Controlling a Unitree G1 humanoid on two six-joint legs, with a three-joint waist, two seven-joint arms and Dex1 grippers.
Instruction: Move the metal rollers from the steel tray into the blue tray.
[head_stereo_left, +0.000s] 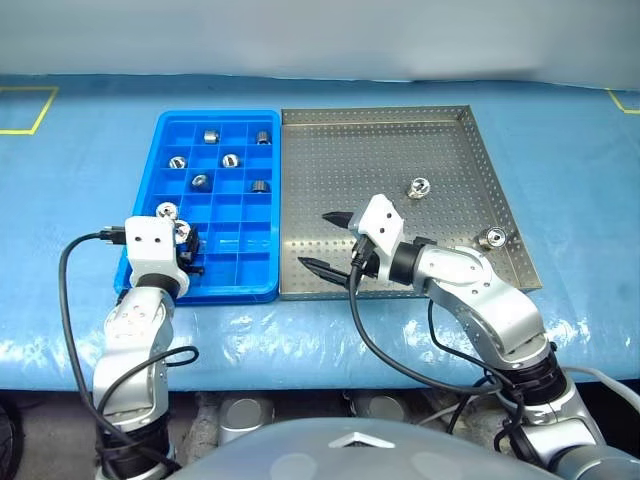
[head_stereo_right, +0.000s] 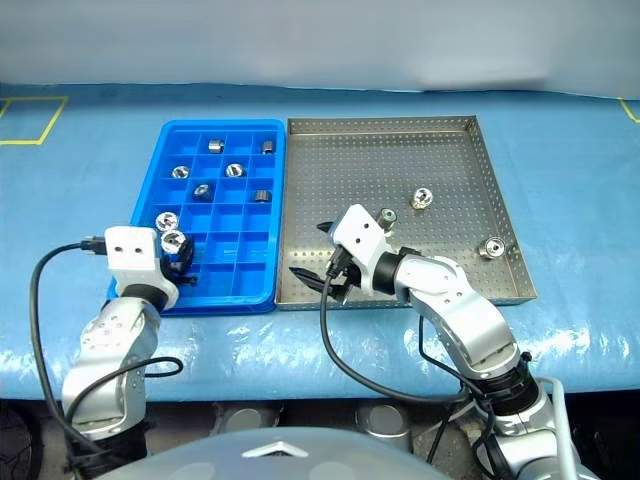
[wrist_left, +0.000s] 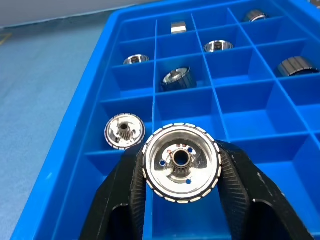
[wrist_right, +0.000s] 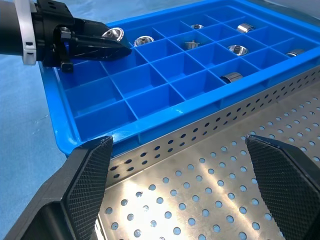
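Observation:
The blue tray (head_stereo_left: 215, 292) lies left of the steel tray (head_stereo_left: 380, 150), and their sides touch. Several metal rollers (head_stereo_left: 230, 159) rest in the blue tray's far and middle compartments. Three rollers remain on the perforated steel floor (head_stereo_right: 387, 215) (head_stereo_right: 421, 198) (head_stereo_right: 491, 247). My left gripper (head_stereo_left: 188, 245) hovers over the blue tray's near-left compartments, shut on a ribbed roller (wrist_left: 181, 162). Another roller (wrist_left: 124, 131) sits in the compartment just beyond it. My right gripper (head_stereo_left: 318, 240) stands open and holds nothing above the steel tray's near-left corner. It points toward the blue tray.
Both trays sit on a table with a blue cover (head_stereo_left: 560, 150). Yellow tape marks lie at the far left (head_stereo_left: 28, 110) and far right (head_stereo_left: 625, 100). The table's front edge (head_stereo_left: 300, 350) runs just behind both arms, and black cables (head_stereo_left: 65, 300) hang from the wrists.

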